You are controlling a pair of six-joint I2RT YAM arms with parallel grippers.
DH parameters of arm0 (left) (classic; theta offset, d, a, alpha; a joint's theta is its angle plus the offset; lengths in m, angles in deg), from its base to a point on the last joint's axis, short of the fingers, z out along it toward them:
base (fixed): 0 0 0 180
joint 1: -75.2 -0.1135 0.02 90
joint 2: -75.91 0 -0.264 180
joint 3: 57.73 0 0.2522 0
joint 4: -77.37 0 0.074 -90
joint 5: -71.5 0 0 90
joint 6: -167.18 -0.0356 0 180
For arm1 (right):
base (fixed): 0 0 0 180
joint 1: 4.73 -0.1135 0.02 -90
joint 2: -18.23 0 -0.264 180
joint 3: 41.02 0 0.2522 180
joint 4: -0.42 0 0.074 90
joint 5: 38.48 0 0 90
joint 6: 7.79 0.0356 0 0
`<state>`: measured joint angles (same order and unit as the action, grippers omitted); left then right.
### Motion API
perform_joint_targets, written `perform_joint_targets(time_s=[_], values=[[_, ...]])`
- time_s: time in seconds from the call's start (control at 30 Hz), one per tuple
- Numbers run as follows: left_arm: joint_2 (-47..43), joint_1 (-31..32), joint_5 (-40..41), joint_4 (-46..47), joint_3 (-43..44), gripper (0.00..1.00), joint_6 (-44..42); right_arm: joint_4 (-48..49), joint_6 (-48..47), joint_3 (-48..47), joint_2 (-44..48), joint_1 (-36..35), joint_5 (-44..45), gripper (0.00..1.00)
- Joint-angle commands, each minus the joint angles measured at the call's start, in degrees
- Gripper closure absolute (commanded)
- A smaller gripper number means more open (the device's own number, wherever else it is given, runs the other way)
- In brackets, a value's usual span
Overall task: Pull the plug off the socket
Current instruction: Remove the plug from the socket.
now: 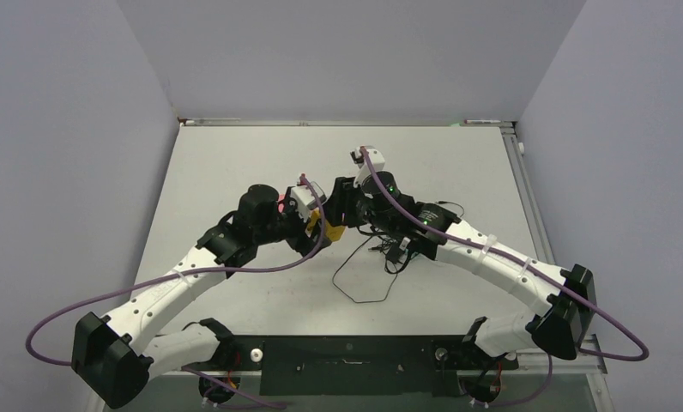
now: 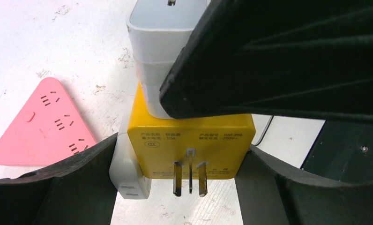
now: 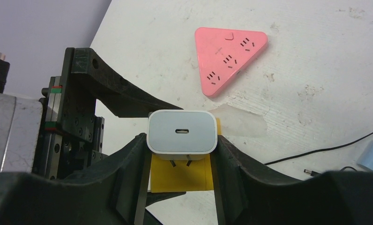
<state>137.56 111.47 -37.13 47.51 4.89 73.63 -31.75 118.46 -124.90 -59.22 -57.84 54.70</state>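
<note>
right tool [image 3: 181, 146] around white plug [image 3: 182, 130]

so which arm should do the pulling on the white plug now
Right: the right gripper clamps the white plug, prongs partly showing; the left gripper braces the yellow socket.
</note>
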Motion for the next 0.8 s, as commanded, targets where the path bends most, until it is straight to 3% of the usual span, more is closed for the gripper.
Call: perform_joint_targets(time_s=[0.0,0.43,0.77], values=[[-0.03,-0.32,1.61,3.61,1.45,1.0,-0.84,2.91,1.39,-0.26,0.15,2.22,-6.39,0.95],[-0.71,-0.24,-0.4,3.86,1.96,1.0,-0.92,1.75,4.87,-2.44,-1.85,12.02,-22.24,0.95],[-0.98,-0.3,-1.48,3.69,2.54,1.0,-1.04,2.06,5.63,-4.17,-7.06,12.76,-28.16,0.95]])
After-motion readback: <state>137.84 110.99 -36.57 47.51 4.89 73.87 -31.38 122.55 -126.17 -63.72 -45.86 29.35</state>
